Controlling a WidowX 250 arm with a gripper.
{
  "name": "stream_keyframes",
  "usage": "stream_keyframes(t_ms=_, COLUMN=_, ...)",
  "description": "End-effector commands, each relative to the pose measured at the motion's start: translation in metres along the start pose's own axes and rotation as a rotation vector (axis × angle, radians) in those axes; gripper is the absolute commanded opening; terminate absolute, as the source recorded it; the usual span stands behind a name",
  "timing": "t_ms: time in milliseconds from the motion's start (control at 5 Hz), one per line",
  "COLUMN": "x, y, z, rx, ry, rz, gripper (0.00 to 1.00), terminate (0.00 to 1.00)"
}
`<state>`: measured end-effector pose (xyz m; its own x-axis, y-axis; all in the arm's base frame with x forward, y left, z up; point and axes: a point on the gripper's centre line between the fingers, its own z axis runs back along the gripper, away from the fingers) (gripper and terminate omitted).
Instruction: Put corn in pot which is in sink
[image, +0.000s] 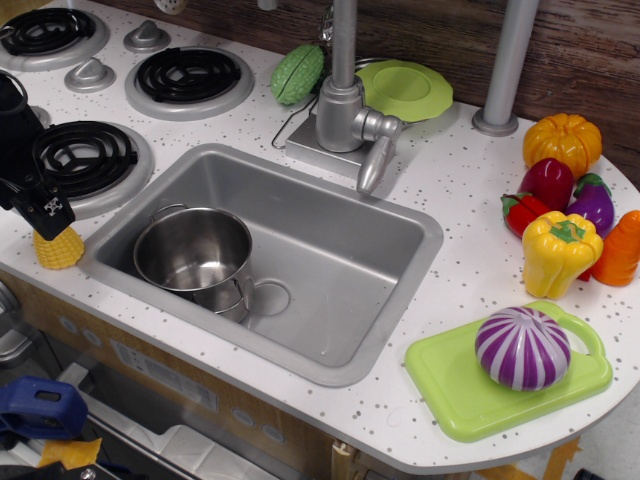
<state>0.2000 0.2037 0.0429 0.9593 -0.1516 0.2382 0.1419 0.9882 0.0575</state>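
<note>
1. Corn (58, 248) is seen standing on the white speckled countertop (470, 190) just left of the sink (340, 270), beside its left rim and below the nearest burner (85, 160).
2. The black gripper (45, 208) is positioned directly over the top of the corn, touching or nearly touching it. Whether its jaws are apart or closed on the corn cannot be told, since the fingertips are hidden behind a black-and-white marker plate.
3. The stainless-steel pot (193, 250) is placed inside the sink, at its left end, tilted slightly, with one loop handle near the drain (270, 297). No corn is seen in it, so the placing step is judged not yet done.
4. A slip is judged the main risk: the corn is small and bumpy, and an off-centre or shallow grip could let it drop onto the countertop or roll off the front edge left of the sink.
5. A low carry could knock the corn against the sink's left rim or the pot's rim; the pot, being light and tilted, could be tipped or pushed.
6. A release made too early or too far right of the pot could send the corn onto the sink floor instead.
</note>
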Motion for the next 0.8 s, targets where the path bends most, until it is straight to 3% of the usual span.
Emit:
stream_keyframes(t_ms=0, x=0.0, y=0.0, z=0.0, rx=0.0, ry=0.0, rz=0.0, gripper=1.0, terminate=0.0)
stream_keyframes(t_ms=600, x=-0.006, y=0.007, z=-0.018, rx=-0.084, ry=-0.03, rz=-0.03, gripper=1.0, terminate=0.0)
